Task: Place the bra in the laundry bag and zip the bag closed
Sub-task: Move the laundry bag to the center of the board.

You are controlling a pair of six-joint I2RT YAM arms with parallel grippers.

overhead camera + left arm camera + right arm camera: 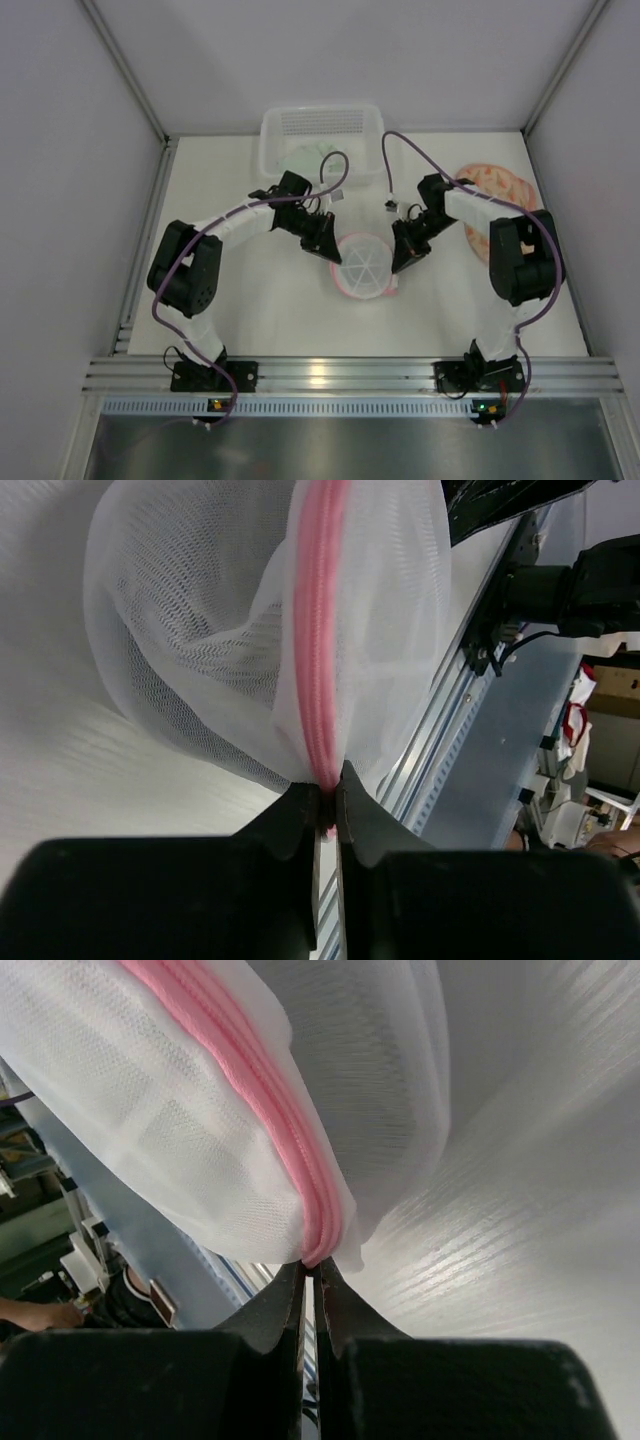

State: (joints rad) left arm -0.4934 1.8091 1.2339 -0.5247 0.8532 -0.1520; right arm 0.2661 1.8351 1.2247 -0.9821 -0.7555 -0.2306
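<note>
Top external: laundry bag (362, 272) pinched between left hand (333, 254), right hand (401, 262)

Readable text, labels, brands, numbers, signs: none. Laundry bag (360, 268), far plastic basket (272, 122), table (260, 315): no legible marking on any.

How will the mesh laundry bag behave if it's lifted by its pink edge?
Probably floppy: the laundry bag folds loosely around its pink zipper band. Likely light: its mesh looks see-through. Pinched by the left gripper and right gripper, it may sag between them.
</note>
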